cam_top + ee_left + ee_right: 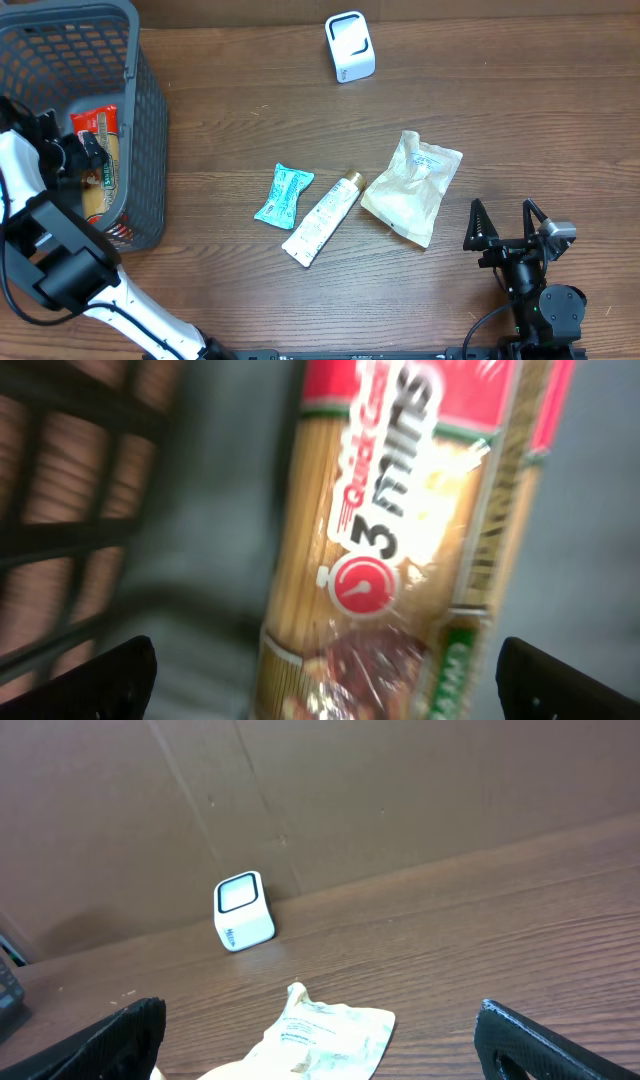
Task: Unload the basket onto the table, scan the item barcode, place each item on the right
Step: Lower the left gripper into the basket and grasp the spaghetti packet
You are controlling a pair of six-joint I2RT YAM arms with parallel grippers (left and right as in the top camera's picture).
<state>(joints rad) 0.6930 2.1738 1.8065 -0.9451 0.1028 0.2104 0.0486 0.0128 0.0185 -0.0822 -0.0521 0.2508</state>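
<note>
The left gripper (325,675) has its jaws spread wide. Its two black fingers (110,675) show at the bottom corners of the left wrist view, far apart, and they pinch nothing. Between them and a bit further off lies a spaghetti pack (400,540) with a red top and a big "3 mins" on it. The pack lies inside the gray basket (150,120) at the left end of the table (500,100).

The right gripper (502,207) also has its jaws spread wide and holds nothing. It sits well above the right front of the table. Just to the left of it lies a pale pouch (412,187). Beside the pouch lies a white tube (322,220) with a gold cap, and next to that a teal packet (283,193). The white scanner (350,46) stands at the far edge, well apart from all of them.
</note>
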